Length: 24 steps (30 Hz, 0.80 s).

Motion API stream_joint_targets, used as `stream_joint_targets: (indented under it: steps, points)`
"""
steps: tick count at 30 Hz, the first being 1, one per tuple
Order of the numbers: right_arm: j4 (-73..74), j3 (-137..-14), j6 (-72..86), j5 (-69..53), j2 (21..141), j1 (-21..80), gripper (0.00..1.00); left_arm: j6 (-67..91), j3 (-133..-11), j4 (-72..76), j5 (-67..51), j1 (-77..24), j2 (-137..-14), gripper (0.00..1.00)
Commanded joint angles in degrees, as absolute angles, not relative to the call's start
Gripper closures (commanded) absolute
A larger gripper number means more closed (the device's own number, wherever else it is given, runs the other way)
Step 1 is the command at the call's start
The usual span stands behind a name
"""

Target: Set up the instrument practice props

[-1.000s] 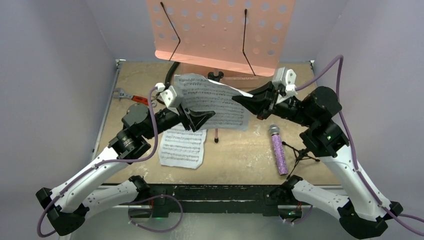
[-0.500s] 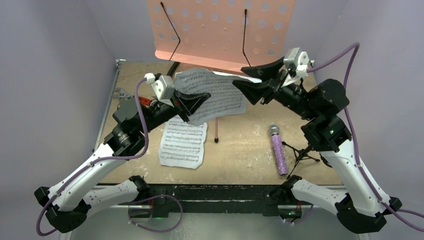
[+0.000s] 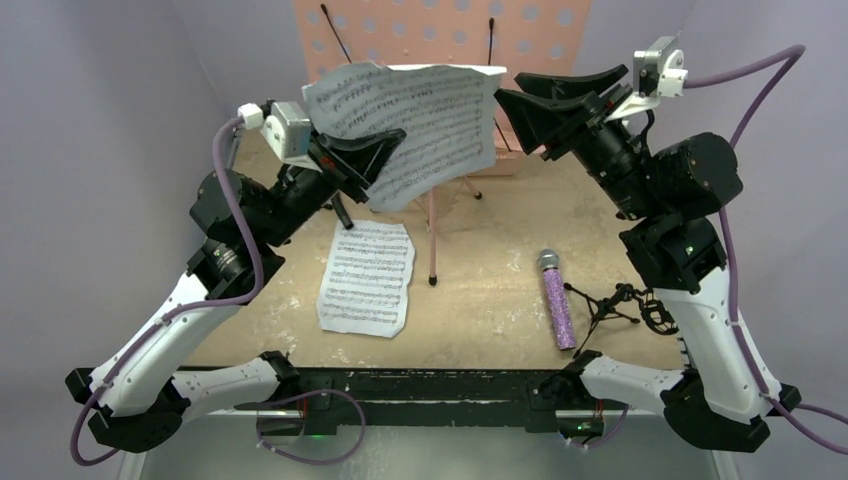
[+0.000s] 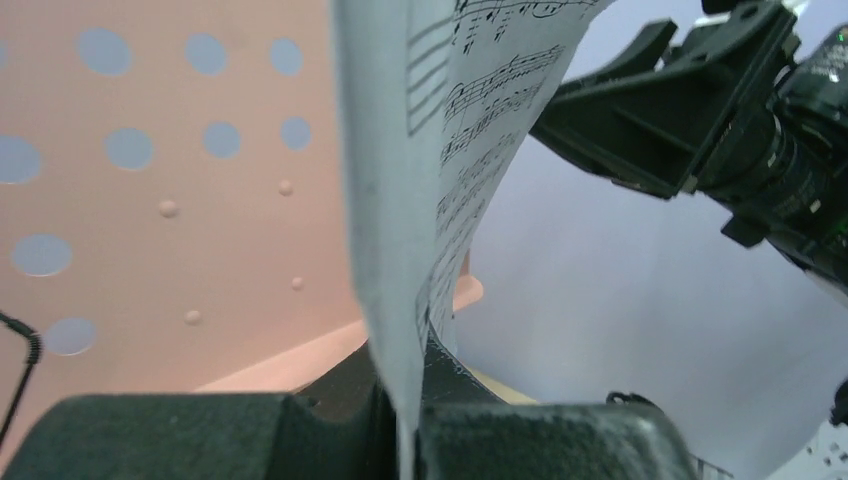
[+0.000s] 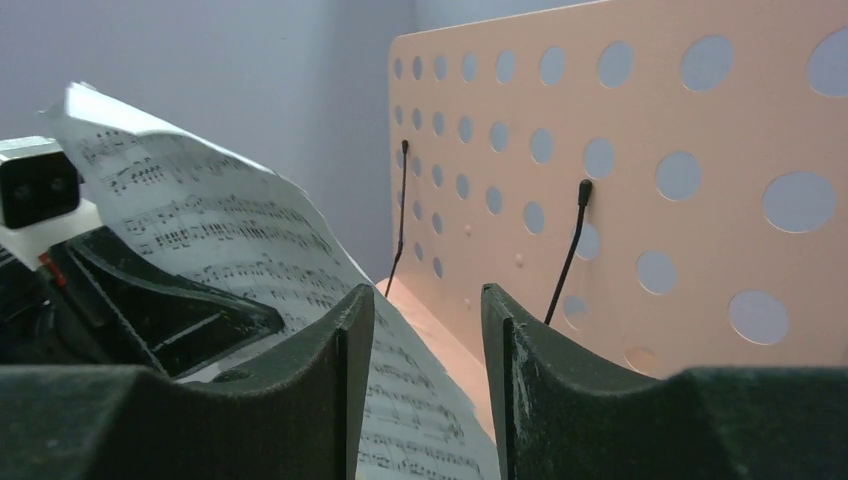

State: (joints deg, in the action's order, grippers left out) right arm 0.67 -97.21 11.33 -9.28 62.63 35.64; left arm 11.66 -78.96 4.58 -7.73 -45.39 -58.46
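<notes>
Sheet music goes up: a sheet of music (image 3: 430,110) hangs in the air in front of the pink perforated music stand (image 3: 440,30), curling slightly and covering part of its plate. The left end effector (image 3: 385,150) has it by the lower left part, jaws closed tight on the paper. In the left wrist view the page rises edge-on out of the clamped black fingers (image 4: 200,440). The right end effector (image 3: 512,90) hovers just beside the sheet's right edge, level with the stand's plate, its jaws partly apart and gripping nothing. Its own wrist view shows the gap between them, with the stand's holes and two wire page holders (image 5: 570,250) beyond.

A second sheet (image 3: 365,280) lies flat on the tabletop (image 3: 480,290) on the near side of the stand, left of its pink pole. The purple glittery microphone (image 3: 557,305) lies to the near right of the stand, grey head pointing toward it. The small black tripod mic stand (image 3: 610,305) sits just beside the microphone, on its far side from the stand's pole
</notes>
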Motion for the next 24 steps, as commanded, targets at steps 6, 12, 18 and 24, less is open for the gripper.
stream_joint_targets:
  steps: [6,12,18,24]
  points:
    - [8.7,-103.7,15.5,-1.4,67.8,35.9,0.60,14.5,-89.0,1.2,11.1,-45.2,-60.0,1.00]
    - [9.9,-104.5,16.0,0.8,69.3,35.9,0.71,13.8,-92.9,-1.8,14.2,-45.2,-62.2,1.00]
    - [11.0,-105.5,17.1,2.2,71.1,35.9,0.75,13.1,-94.8,-2.1,12.0,-45.1,-63.9,1.00]
    - [11.1,-105.9,16.7,7.0,71.9,35.9,0.67,12.2,-96.0,-1.5,10.1,-45.2,-65.0,1.00]
